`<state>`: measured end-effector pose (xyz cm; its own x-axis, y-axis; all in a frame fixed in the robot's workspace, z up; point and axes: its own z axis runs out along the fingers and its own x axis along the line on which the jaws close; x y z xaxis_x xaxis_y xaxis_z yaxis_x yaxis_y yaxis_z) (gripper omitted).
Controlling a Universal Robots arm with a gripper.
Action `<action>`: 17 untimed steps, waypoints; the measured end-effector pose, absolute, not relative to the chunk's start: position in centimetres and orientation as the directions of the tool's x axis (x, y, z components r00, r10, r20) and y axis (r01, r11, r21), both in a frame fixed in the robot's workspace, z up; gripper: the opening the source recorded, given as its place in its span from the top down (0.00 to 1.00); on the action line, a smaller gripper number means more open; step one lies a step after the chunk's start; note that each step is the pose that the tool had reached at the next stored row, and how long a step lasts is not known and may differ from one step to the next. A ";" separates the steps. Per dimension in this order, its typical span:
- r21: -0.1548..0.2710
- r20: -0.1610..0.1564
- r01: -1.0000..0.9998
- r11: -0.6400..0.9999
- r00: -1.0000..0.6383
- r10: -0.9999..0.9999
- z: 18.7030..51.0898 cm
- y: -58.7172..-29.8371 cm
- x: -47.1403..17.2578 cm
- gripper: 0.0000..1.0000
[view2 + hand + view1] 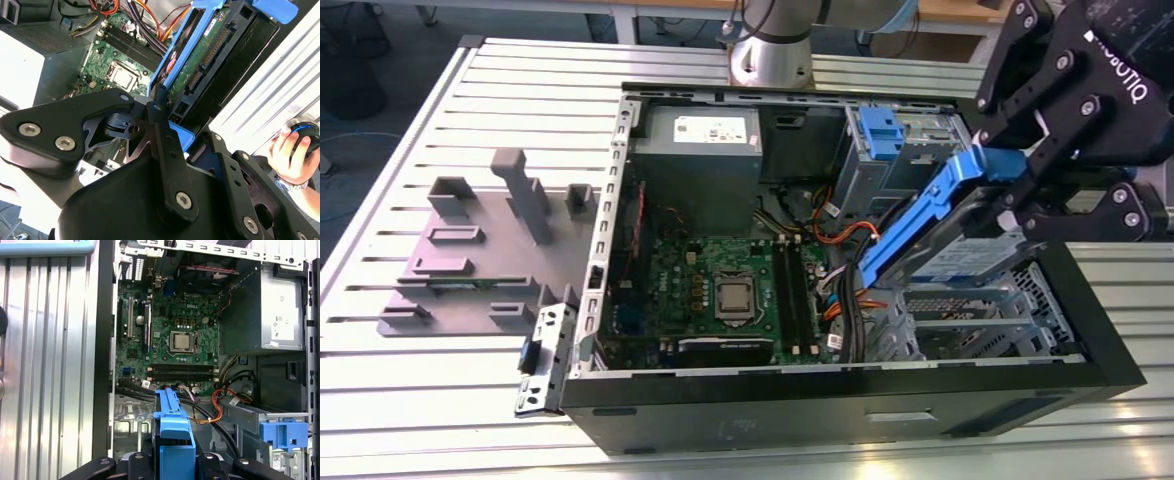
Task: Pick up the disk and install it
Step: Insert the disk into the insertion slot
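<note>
- The hand is clenched on the disk, with one finger on each side of it.
- The disk is tilted, up in the air, over the open computer case.
- It hangs above the metal drive cage inside the case.
- The green board lies flat in the case, beside the cage.
- A grey stand sits on the counter, just beside the case.
- In the second wrist view, a person's hand is near the case.

A robotics lab or assembly workshop: an opened computer case lies on a slotted aluminium table; a grey fixture stand sits at its 9 o'clock, the arm's base at 12 o'clock
</note>
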<state>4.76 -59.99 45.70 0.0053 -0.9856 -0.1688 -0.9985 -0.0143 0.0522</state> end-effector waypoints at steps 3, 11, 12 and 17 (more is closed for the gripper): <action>0.052 -0.169 -0.999 -0.014 0.005 -0.986 45.7 -60.0 4.8 0.63; 0.052 -0.169 -0.999 -0.014 0.005 -0.986 45.6 -60.2 5.0 0.63; 0.052 -0.169 -0.999 -0.014 0.005 -0.986 45.6 -60.2 5.0 0.63; 0.052 -0.169 -0.999 -0.014 0.005 -0.986 45.5 -60.3 5.1 0.63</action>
